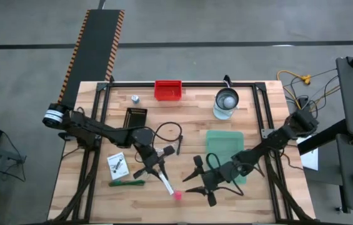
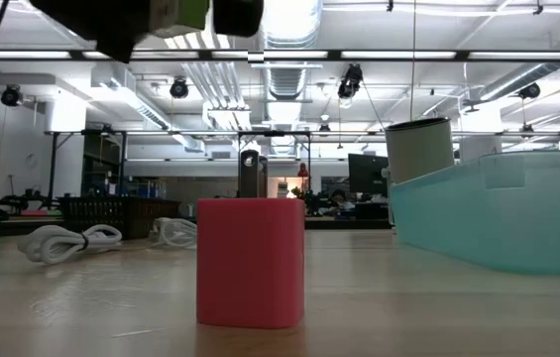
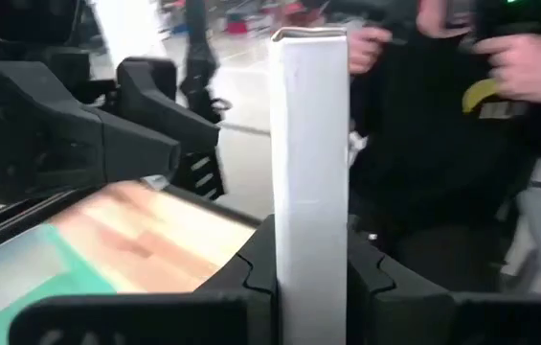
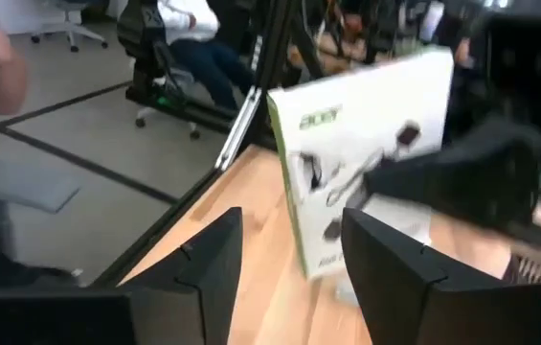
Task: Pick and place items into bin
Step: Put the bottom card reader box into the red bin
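My left gripper (image 1: 154, 165) is over the table's middle, shut on a white printed box (image 1: 164, 180). In the right wrist view that box (image 4: 366, 153) shows green lettering and stands on edge. My right gripper (image 1: 193, 182) is open just right of the box, beside the green bin (image 1: 226, 147). A pink block (image 1: 177, 195) lies near the table's near edge. A white card (image 1: 117, 164), a green tie (image 1: 126, 184) and a silver cap (image 1: 135, 98) lie flat on the wood. My left gripper pinches the white box between its two fingers (image 3: 251, 273). The box's edge (image 3: 310, 220) rises upright out of the gap. In the high view the box slants from the fingers toward the near right. Whether its low end touches the table cannot be told.
A red bin (image 1: 168, 90) and a pale canister with its black lid (image 1: 226, 103) open stand at the far edge, and a black comb-like piece (image 1: 136, 117) lies left of centre. White coiled cables (image 2: 61, 240) show in the low view. A person's hands (image 3: 529, 57) show beyond the table.
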Robot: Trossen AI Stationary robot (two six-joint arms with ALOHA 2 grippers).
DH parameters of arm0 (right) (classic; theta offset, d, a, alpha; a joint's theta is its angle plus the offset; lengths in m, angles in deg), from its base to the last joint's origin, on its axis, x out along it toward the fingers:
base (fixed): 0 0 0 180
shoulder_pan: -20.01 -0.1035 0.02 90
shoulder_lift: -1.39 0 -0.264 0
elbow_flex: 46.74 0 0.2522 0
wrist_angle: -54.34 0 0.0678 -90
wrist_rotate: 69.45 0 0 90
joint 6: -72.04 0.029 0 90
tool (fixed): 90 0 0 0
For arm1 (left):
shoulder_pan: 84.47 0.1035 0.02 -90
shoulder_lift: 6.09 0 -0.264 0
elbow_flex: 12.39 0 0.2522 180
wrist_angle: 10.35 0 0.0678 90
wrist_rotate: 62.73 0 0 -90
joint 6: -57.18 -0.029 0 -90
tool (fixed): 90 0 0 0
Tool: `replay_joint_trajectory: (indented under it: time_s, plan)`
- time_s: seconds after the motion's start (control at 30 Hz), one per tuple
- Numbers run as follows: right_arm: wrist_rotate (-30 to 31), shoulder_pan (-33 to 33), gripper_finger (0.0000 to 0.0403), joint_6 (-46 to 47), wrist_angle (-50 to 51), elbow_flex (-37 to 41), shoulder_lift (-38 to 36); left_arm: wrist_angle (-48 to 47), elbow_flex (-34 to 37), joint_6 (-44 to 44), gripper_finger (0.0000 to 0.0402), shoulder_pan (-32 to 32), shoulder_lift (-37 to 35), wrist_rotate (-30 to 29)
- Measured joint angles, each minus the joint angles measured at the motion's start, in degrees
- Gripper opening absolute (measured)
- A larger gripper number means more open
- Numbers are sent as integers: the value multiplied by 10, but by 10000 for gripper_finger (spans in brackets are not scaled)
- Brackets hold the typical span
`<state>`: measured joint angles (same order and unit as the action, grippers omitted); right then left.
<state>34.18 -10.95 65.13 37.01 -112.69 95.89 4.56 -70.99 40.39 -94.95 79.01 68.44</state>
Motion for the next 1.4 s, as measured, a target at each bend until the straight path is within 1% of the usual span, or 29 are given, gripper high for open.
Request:
replay_joint_trajectory:
  time_s: [0.1,0.2,0.3,0.37,0.47,0.6,0.83,0.93,1.1,1.17,1.23,1.4]
  plan:
    - [0,0,171,44,61,0,-23,-47,0,11,30,-5,-27,-51]
    - [0,0,168,61,117,0,-35,-72,-1,54,30,-8,-48,-107]
    - [-3,-1,164,67,171,2,-29,-105,-1,74,30,-9,-70,-145]
    - [-2,-1,165,72,189,3,-14,-134,-1,80,30,-10,-82,-180]
    - [-4,-2,164,89,191,7,9,-158,-1,105,30,-11,-90,-249]
    - [-4,-2,160,86,194,9,30,-173,-9,120,30,-12,-94,-318]
    - [-3,-4,150,85,262,12,16,-243,-41,135,30,-12,-94,-417]
    - [-3,-5,148,85,263,17,15,-282,-58,134,30,-12,-94,-461]
    - [-3,-5,150,84,264,18,15,-355,-76,130,30,-11,-94,-562]
    - [-3,-5,149,82,265,19,15,-385,-83,126,30,-7,-94,-580]
    - [-3,-5,147,82,264,19,15,-406,-89,117,30,-3,-94,-586]
    - [-3,-5,144,82,264,19,15,-412,-97,96,30,16,-94,-650]
